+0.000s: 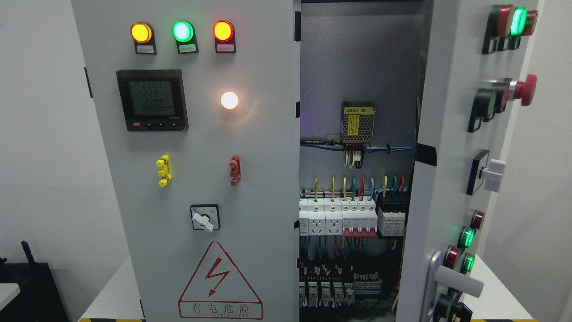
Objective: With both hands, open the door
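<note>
A dark object (27, 286) is sitting at the lower left, against the white wall (40, 156). A pale corner of something (8, 293) is poking in at the left edge, in front of it. Yellow-and-black hazard tape (111, 319) is running along the white platform's (114, 290) front edge.

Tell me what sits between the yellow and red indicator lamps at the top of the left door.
A lit green lamp sits between the yellow lamp and the red lamp, seen in the head view.

Head camera, close, level, facing cabinet (187, 179), right door (447, 179) ajar.
</note>
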`<state>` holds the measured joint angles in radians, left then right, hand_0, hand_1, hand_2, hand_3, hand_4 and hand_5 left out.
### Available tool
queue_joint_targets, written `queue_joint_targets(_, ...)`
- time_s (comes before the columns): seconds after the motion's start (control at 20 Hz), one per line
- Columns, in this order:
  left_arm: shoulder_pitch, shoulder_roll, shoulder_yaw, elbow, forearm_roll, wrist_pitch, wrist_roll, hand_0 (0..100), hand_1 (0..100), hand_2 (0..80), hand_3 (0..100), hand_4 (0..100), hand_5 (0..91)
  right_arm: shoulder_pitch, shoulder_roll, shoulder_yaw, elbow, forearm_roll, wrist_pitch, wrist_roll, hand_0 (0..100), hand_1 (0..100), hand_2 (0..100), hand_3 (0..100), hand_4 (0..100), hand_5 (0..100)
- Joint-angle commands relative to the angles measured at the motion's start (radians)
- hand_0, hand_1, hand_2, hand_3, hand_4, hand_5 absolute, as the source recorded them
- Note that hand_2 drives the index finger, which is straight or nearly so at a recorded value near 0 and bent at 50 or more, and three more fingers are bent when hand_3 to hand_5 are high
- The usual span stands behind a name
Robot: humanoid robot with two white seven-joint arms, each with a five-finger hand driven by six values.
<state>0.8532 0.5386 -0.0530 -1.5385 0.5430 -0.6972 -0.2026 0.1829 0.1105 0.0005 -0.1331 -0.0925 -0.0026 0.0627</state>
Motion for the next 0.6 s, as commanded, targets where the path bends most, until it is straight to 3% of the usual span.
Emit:
queue_joint_targets(0.0,0.049,0.173,0.173,-0.241,0.089,-0.005,-0.020,0,0,0.0,0,3,0.0,0.000,0.003,0.024,0.000,0.000,0.000,0.000,0,0,0,0,0,0)
queue_joint_targets(0.15,0.021,0.256,0.205,-0.242,0.171,-0.004,-0.021,0,0,0.0,0,3,0.0,0.000,0.003,0.024,0.000,0.000,0.000,0.000,0,0,0,0,0,0)
queue_joint_targets(0.45,-0.147,0.495,0.239,-0.238,0.429,0.015,-0.087,0,0,0.0,0,3,0.0,0.000,0.003,0.024,0.000,-0.001,0.000,0.000,0,0,0,0,0,0)
queue_joint_targets(0.55,-0.227,0.588,0.239,-0.235,0.533,0.088,-0.119,0,0,0.0,0,3,0.0,0.000,0.003,0.024,0.000,0.000,0.000,0.000,0,0,0,0,0,0)
